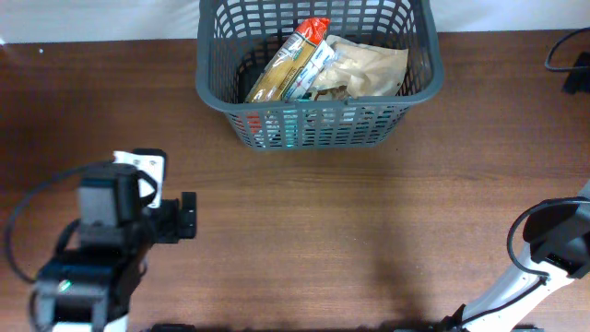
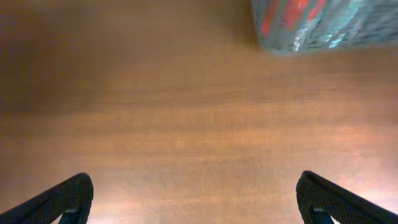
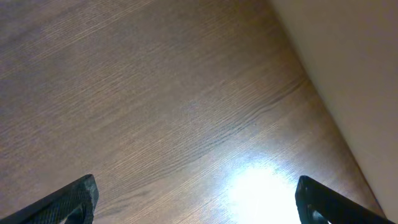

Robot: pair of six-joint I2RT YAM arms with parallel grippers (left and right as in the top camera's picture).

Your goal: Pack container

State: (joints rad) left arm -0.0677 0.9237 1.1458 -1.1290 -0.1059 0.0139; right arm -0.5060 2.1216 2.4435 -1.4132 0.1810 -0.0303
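The container (image 1: 318,103) is a dark grey slotted basket at the back middle of the wooden table. Inside it lie a yellow-green packet with a red end (image 1: 288,63) and a beige packet (image 1: 369,66). The basket's slotted wall shows blurred at the top right of the left wrist view (image 2: 323,25), with red and teal showing through. My left gripper (image 1: 188,217) is at the front left, well short of the basket; it is open and empty over bare wood (image 2: 194,186). My right gripper (image 3: 196,186) is open and empty over bare wood.
My right arm (image 1: 553,244) is at the table's front right corner. A black cable and box (image 1: 570,57) lie at the back right. A pale surface (image 3: 354,62) borders the table's edge in the right wrist view.
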